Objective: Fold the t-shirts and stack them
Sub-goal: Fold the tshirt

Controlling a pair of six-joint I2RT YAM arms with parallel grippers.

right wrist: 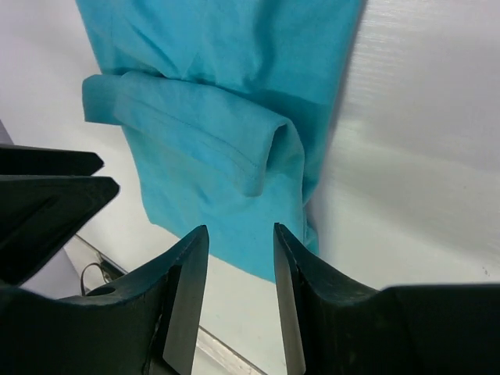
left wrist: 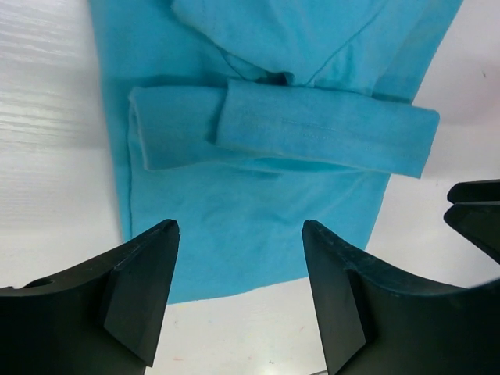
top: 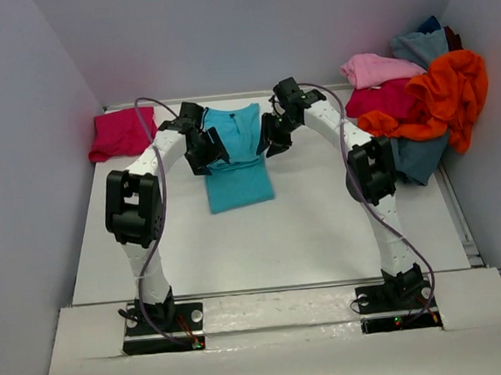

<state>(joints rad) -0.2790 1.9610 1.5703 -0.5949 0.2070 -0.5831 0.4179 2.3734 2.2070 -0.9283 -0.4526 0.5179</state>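
Overhead first. Shows a turquoise shirt (top: 236, 178) flat on the table (top: 282, 246), about mid-width and toward the far side, with its long axis running far to near. Puts the left gripper (top: 205, 152) over the left long edge and the right gripper (top: 274, 135) over the right long edge. Places both above the far half and about level with each other, neither arm nearer than the other. Also takes in a folded magenta shirt (top: 121, 133) at the far left and a heap of shirts (top: 427, 93) at the far right, both well apart from the grippers.

Left wrist next. Looks down between widely spread fingers (left wrist: 141, 289) with nothing held. Finds the turquoise shirt below and ahead, its loose hem folded back across the body. Shows one short end lying crosswise just past the fingertips and the rest stretching away. Catches a tip of the right gripper at the right border.

Right wrist last. Looks down between fingers (right wrist: 183, 297) parted by a narrower gap, also empty. Finds a corner of the same short end right under that gap, with the folded-back hem just beyond.

Calls, most likely, for a fold end over end along the long axis. Would need each gripper to drop onto the corner on its own side.
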